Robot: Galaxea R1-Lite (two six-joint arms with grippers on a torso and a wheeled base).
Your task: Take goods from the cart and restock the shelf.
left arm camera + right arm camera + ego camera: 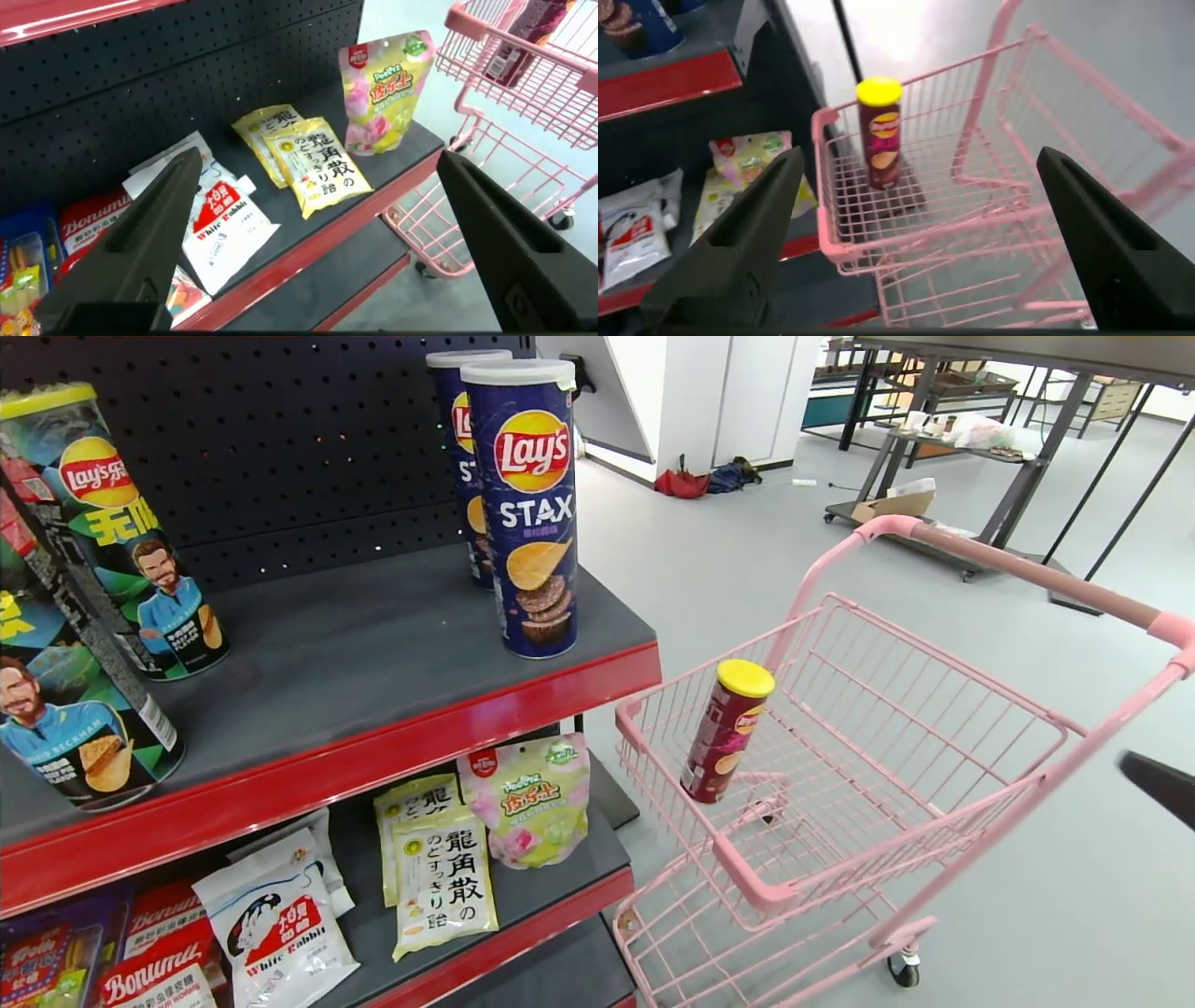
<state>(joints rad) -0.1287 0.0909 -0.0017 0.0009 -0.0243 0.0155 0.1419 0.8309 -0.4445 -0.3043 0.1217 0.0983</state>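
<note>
A maroon chips can [724,731] with a yellow lid stands upright in the front left corner of the pink cart [934,775]. The right wrist view shows that can [880,133] ahead of my right gripper [920,157], which is open, empty and well clear of the cart [990,224]. A dark tip of the right gripper [1158,786] pokes in at the head view's right edge. My left gripper [318,166] is open and empty in front of the lower shelf [280,233]. The upper shelf [373,663] carries two blue cans [527,504] and two green cans [131,532].
Snack bags lie on the lower shelf: yellow candy bags [439,873], a green-pink pouch [532,798], a white bag [275,919] and red packs [149,952]. Bare space lies on the upper shelf between the can groups. Open grey floor spreads around the cart; tables stand far behind.
</note>
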